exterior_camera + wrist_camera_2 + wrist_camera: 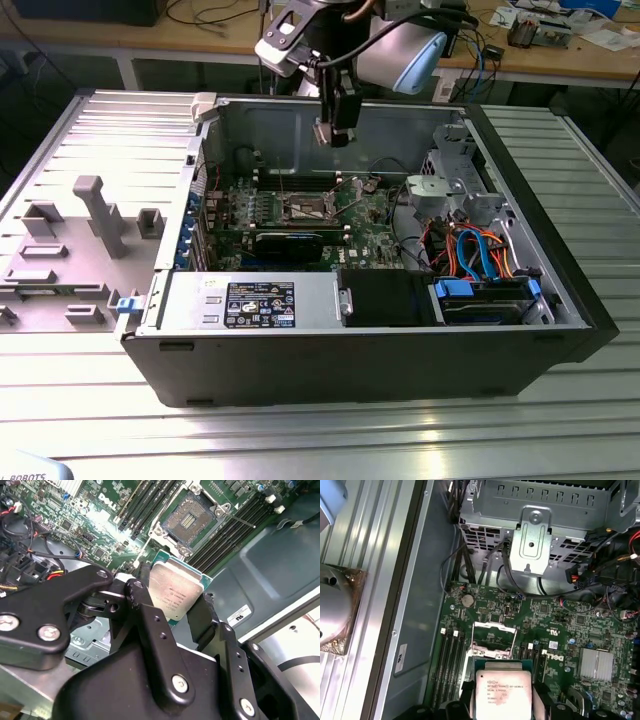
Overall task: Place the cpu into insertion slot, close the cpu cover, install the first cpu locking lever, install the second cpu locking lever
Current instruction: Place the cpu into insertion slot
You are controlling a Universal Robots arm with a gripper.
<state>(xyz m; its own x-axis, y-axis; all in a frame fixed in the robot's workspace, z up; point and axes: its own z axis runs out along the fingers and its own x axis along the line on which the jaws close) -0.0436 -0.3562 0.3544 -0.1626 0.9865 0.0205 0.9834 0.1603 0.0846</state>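
Second wrist view: jaws clamped on the cpu (174,592) at opposite edges. The insertion slot (192,519) lies beyond and below the jaws, uncovered and empty. Step in hand: placement. Seating probably demands squaring cpu to slot.

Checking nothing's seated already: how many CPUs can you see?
1. The cpu is gripped in the pincer, held above the motherboard; the insertion slot holds none. Another could be hidden.

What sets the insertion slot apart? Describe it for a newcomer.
Inside the open computer case lies a green motherboard. Near its middle sits the insertion slot, silvery-rimmed. Unlike the long, narrow memory slots flanking it, it is square with a dark centre.
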